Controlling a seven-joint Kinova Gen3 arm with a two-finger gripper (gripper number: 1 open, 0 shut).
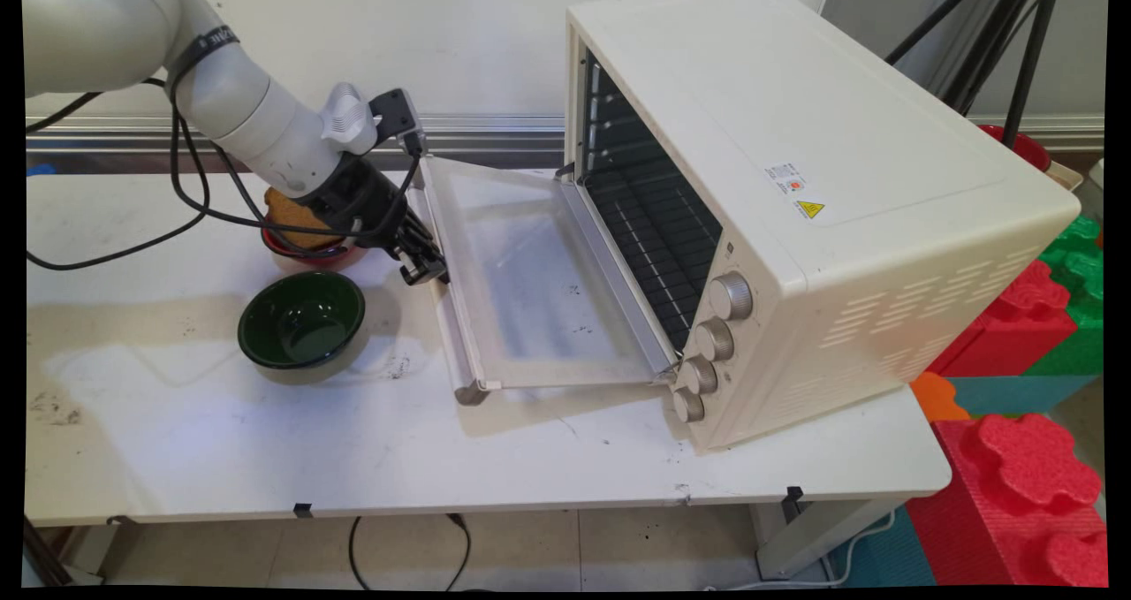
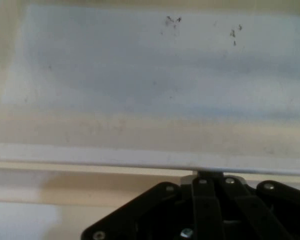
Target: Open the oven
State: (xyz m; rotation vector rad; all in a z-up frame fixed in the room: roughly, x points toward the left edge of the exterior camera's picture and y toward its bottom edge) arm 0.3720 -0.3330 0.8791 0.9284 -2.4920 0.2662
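White counter [image 1: 265, 459] carries a cream toaster oven [image 1: 795, 193] on its right half, turned so the open front faces left; four round knobs [image 1: 709, 345] run down the near front corner, a wire rack shows inside the dark cavity, and a yellow warning sticker sits on the top panel. Oven door [image 1: 530, 273] hangs fully down, roughly level, glass pane up, with its handle bar [image 1: 446, 317] along the far-left edge. Black pincer [image 1: 422, 264] sits right at that handle edge, about the middle of the edge, touching or just short of it; main view cannot settle which. Hand view shows the handle bar [image 2: 140, 160] crossing straight above the linkage, with the glass pane [image 2: 150, 65] beyond it; the fingers look drawn together at the bar, but whether they grip it cannot be told. Dark green bowl [image 1: 302, 320], empty and upright, stands on the counter near the pincer, to its lower left. Red bowl [image 1: 309, 251] lies behind the arm, partly hidden, holding a brown piece of bread [image 1: 287, 216]. Red, green and orange foam blocks [image 1: 1025, 459] stack on the floor off the counter's right end.
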